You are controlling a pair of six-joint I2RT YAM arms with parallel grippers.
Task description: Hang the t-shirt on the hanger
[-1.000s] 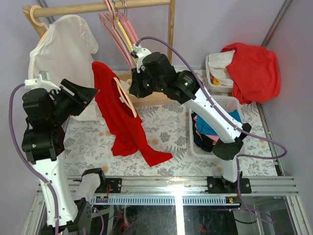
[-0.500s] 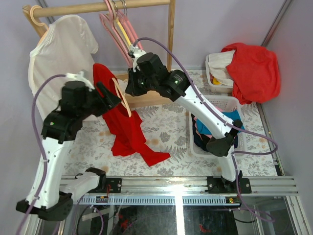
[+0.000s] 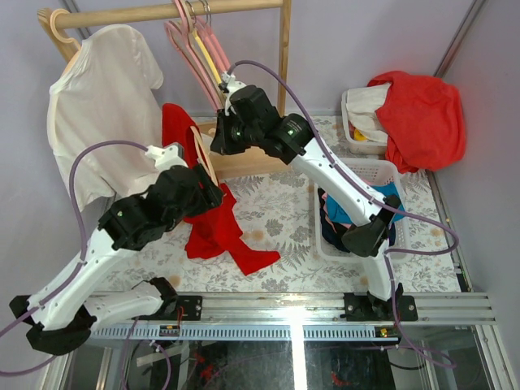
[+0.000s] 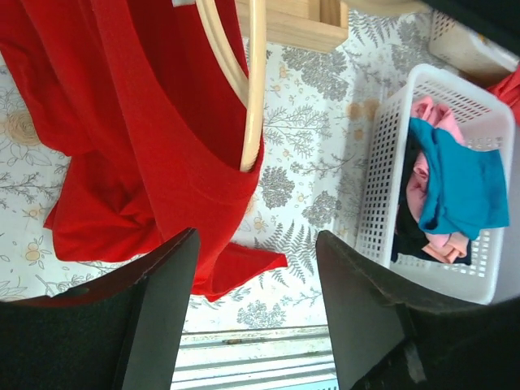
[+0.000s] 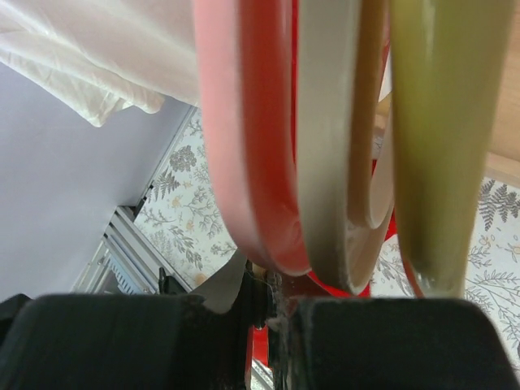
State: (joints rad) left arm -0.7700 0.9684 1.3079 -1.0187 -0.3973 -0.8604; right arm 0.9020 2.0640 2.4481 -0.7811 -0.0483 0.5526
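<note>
The red t-shirt (image 3: pixel 215 231) hangs on the pale wooden hanger (image 3: pixel 201 150), its lower part bunched on the patterned table. My right gripper (image 3: pixel 221 140) is shut on the hanger's top and holds it up beside the wooden rack. In the right wrist view the shut gripper (image 5: pixel 268 325) sits under the ends of the pink, pale and yellow hangers. My left gripper (image 3: pixel 213 193) is open and empty right at the shirt. In the left wrist view the open gripper (image 4: pixel 256 276) is below the hanger's arm (image 4: pixel 253 97), which pokes out of the t-shirt (image 4: pixel 146 154).
A white t-shirt (image 3: pixel 97 89) hangs on the wooden rail (image 3: pixel 162 12), with pink hangers (image 3: pixel 191 49) and a yellow one beside it. A white basket (image 3: pixel 372 172) of clothes stands at right, also in the left wrist view (image 4: pixel 382 187). A red-orange garment (image 3: pixel 422 114) covers a bin behind.
My left arm has swung down and to the right, from the table's left side to just beside the hanging red t-shirt. The right gripper has barely shifted, still holding the hanger.
</note>
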